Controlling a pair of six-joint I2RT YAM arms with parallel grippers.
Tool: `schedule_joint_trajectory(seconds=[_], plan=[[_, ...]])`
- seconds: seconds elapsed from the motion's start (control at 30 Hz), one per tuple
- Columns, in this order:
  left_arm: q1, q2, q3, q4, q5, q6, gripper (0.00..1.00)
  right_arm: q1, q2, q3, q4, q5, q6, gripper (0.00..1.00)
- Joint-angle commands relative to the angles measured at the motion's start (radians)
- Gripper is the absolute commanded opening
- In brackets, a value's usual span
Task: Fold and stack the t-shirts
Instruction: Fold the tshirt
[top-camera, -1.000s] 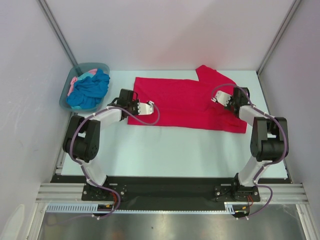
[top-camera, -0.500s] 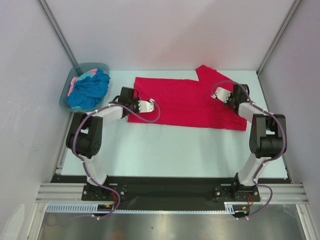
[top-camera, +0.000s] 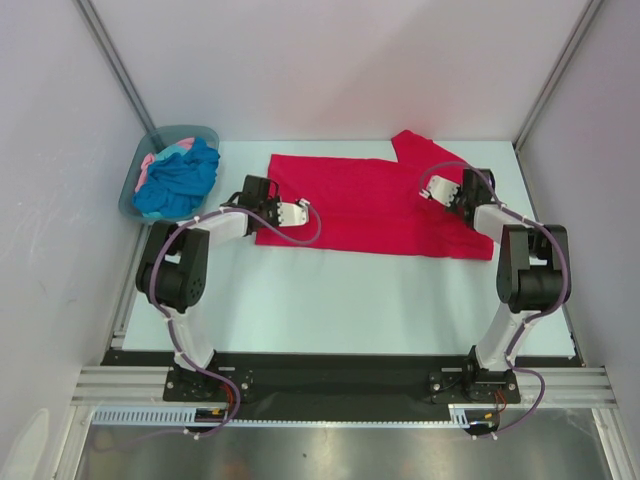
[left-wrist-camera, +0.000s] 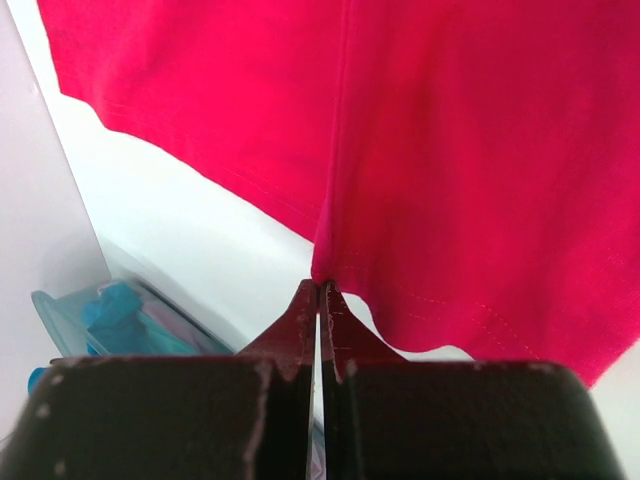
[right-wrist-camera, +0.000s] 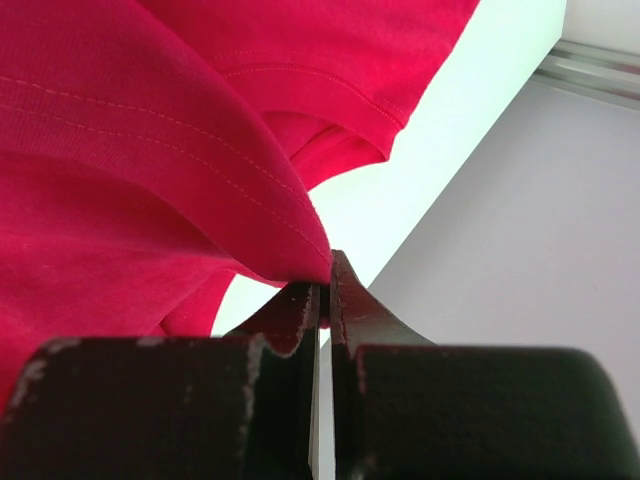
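The crimson t-shirt (top-camera: 365, 205) lay spread along the far edge of the table (top-camera: 350, 300), one sleeve reaching toward the far right corner. The left gripper (top-camera: 299, 211) was pinched tight on the shirt's hem at its left end, and the right gripper (top-camera: 430, 191) was clamped on a raised fold near its right end. The turquoise t-shirt (top-camera: 182, 178) and the pink t-shirt (top-camera: 150, 162) sat bunched in the grey tub (top-camera: 190, 130) at the far left corner.
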Motion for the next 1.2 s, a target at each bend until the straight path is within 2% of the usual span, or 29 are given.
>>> schedule_joint_trajectory(seconds=[0.0, 0.77, 0.9, 1.17], plan=[[0.016, 0.003, 0.035, 0.029, -0.032, 0.018, 0.00, 0.006, 0.006, 0.045, 0.032, 0.012, 0.012, 0.00], [0.013, 0.066, 0.065, 0.052, -0.056, 0.007, 0.00, 0.047, 0.093, 0.106, 0.061, 0.009, 0.015, 0.00], [0.013, 0.072, 0.071, 0.060, -0.065, 0.007, 0.08, 0.052, 0.112, 0.118, 0.063, 0.010, 0.015, 0.00], [0.013, 0.073, 0.071, 0.063, -0.065, 0.007, 0.07, 0.058, 0.129, 0.131, 0.077, 0.012, 0.016, 0.00]])
